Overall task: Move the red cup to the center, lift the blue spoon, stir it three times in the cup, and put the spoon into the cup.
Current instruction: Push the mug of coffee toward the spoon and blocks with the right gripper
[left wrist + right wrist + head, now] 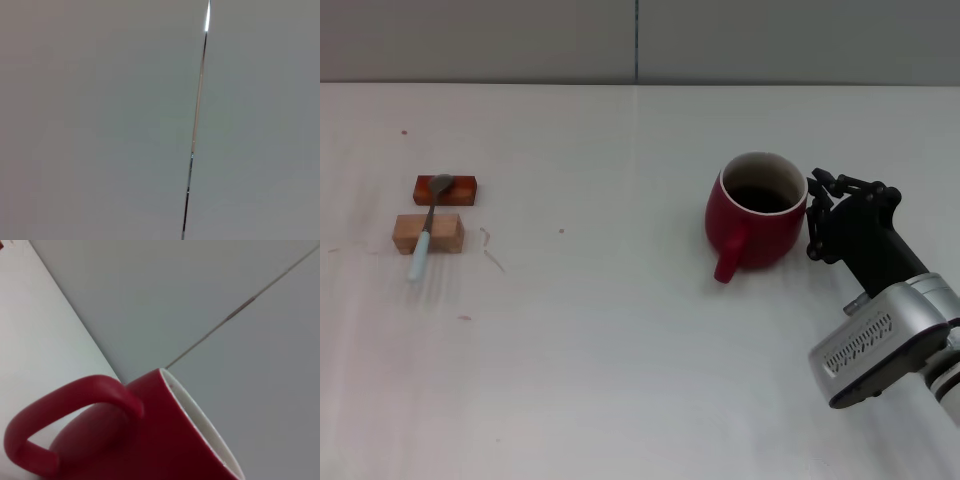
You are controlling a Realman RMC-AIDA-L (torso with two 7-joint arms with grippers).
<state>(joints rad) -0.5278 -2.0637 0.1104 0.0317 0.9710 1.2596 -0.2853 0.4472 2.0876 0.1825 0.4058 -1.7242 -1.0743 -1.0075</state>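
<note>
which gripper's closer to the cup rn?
Right. The right gripper sits against the cup on its right side; the left gripper is out of view.

Table: white tabletop (620, 380) fills most of the head view, its far edge running straight across toward 12 o'clock.
Wall: grey panels (480, 40) behind the table, flat and plain.
Seam: thin vertical joint (637, 40) at 12 o'clock; in the left wrist view the seam (196, 125) has a bright glint at one end.
</note>
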